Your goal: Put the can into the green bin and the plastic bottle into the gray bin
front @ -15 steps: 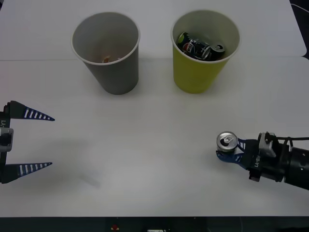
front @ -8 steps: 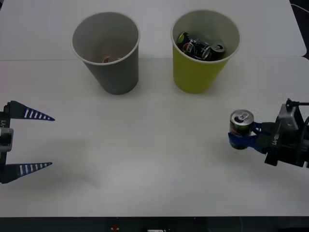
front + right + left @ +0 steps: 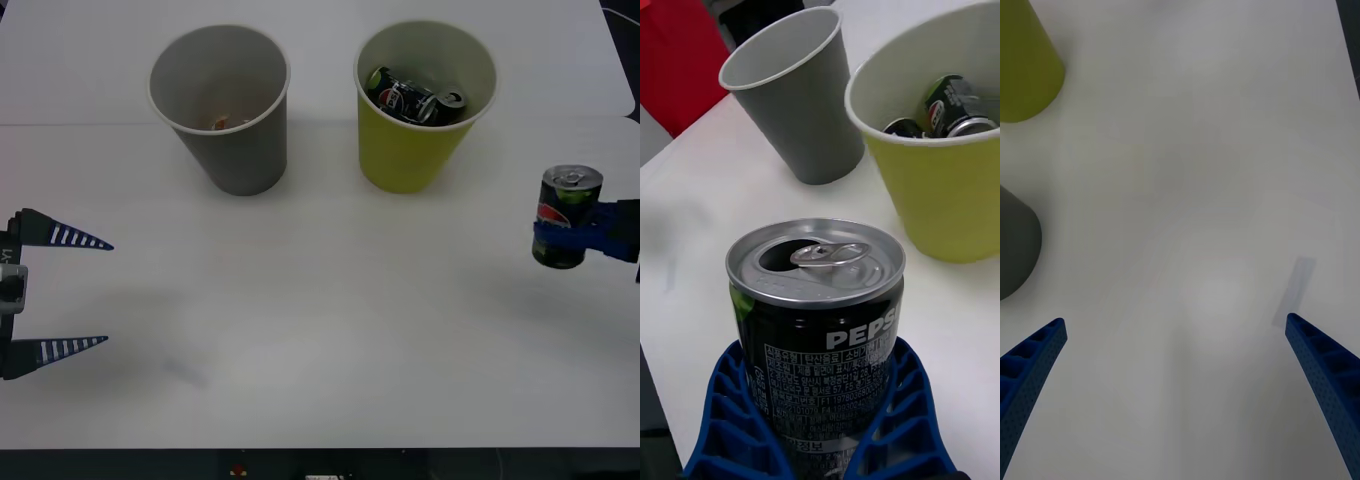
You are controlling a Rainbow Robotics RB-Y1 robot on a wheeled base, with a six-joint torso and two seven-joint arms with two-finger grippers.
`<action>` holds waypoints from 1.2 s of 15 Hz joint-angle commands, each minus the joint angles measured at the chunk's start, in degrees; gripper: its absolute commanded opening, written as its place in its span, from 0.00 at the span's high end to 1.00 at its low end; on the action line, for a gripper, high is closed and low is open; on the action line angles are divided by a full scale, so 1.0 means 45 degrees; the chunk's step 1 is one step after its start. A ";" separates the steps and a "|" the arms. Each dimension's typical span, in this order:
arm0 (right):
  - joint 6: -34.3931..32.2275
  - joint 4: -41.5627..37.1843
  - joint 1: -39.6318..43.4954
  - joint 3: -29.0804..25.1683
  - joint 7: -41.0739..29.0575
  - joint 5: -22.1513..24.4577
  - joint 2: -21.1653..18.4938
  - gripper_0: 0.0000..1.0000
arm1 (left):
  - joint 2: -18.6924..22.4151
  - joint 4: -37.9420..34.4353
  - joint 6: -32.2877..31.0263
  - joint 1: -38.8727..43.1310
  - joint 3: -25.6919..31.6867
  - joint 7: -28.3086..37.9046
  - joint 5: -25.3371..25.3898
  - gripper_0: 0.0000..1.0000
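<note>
Can [image 3: 568, 216] sits upright, clamped between the blue ribbed fingers of my right gripper [image 3: 580, 236], lifted off the white table [image 3: 320, 330] to the right of the green bin [image 3: 424, 102]; its black side reads "PEPS" in white over fine print I cannot read, its silver top [image 3: 816, 260] opened at the tab; other dark cans [image 3: 415, 98] lie inside the green bin; the gray bin [image 3: 222, 105] stands beside it; my left gripper [image 3: 60, 292] hangs spread wide at the table's left edge.
</note>
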 commanded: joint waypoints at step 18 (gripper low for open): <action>-0.2217 0.3941 -1.1528 0.5557 -0.6883 0.7315 -0.0416 1.00 | 0.0000 0.0000 0.0000 0.0000 0.0000 0.0000 0.0000 0.00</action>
